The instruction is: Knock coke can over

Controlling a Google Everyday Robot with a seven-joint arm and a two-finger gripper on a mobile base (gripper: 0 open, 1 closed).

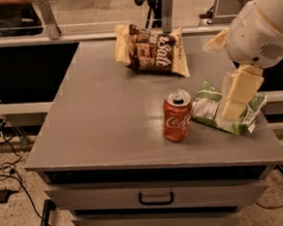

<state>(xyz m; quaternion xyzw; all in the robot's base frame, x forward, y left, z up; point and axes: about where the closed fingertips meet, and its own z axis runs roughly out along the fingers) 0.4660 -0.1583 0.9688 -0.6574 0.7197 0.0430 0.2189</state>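
Note:
The coke can point(176, 116) stands upright on the grey table top point(108, 117), near the front edge and right of the middle. It is red with white script and a silver top with a pull tab. My gripper point(232, 109) hangs from the white arm point(259, 26) at the right, pointing down over a green snack bag point(206, 108). It is to the right of the can and apart from it, at about the can's height.
A brown and cream snack bag point(151, 48) lies at the back of the table. The green bag lies just right of the can. A drawer with a black handle point(156, 199) is below the top. Cables point(9, 168) lie on the floor at the left.

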